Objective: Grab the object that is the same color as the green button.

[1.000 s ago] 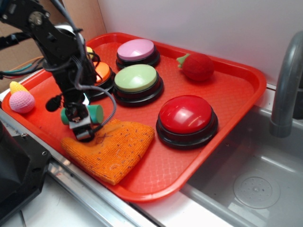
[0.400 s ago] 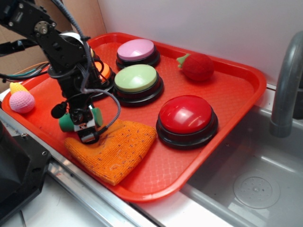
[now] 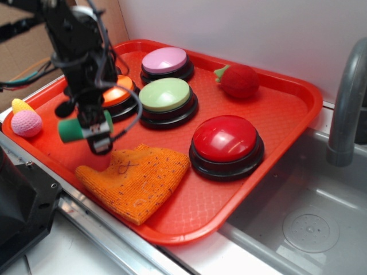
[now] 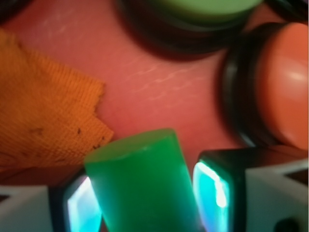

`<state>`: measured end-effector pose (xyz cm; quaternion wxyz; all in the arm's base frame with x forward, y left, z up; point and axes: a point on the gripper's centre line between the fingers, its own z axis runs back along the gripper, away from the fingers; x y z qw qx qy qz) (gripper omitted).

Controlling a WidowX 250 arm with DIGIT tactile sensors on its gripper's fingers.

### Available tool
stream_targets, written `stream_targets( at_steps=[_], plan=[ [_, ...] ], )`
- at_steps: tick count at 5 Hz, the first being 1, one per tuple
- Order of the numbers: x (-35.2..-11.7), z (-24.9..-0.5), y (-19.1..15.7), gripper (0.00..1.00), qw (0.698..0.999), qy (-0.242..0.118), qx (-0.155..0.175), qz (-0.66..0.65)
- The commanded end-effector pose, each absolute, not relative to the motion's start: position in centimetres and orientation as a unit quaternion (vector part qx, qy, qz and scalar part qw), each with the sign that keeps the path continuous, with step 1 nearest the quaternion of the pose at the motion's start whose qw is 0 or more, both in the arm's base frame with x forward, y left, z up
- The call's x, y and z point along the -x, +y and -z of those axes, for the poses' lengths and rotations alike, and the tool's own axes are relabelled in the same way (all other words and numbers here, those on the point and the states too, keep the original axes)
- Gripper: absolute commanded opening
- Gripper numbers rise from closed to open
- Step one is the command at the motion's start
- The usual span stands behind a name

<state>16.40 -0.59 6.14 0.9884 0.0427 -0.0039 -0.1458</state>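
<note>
End effector (image 3: 92,130) is clamped on the green cylinder (image 3: 77,128), one finger on each side of it, as the wrist view shows with the cylinder (image 4: 145,186) filling the gap between the pads. A second ago it sat low, at the edge of the orange cloth (image 3: 135,180); now it has risen and drifted toward the orange button (image 3: 114,97), and the cylinder hangs clear above the tray (image 3: 275,114), lying crosswise in the grip. By my reading that means the grab has succeeded and the task is essentially complete, provided the hold stays firm.

Counting from largest down: one red tray on the counter beside a sink; four dome buttons, three fully seen, namely the red one (image 3: 226,143), the green button (image 3: 166,98) and the pink one (image 3: 166,62), and the orange one partly hidden by the arm, with any further button behind the arm hidden; one orange cloth; one red knitted strawberry (image 3: 238,81); one pink and yellow knitted toy (image 3: 24,119); and one green cylinder.
</note>
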Motion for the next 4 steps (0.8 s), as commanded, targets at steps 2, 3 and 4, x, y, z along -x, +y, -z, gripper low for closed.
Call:
stream_targets(
  at_steps=[2, 3, 4],
  plan=[
    [-18.3, -19.0, -1.0, 0.00, 0.997, -0.029, -0.053, -0.047],
    [-18.6, -19.4, -1.0, 0.00, 0.997, -0.033, -0.044, -0.060],
    [-18.9, -18.0, -1.1, 0.00, 0.996, 0.001, -0.049, -0.076]
  ],
)
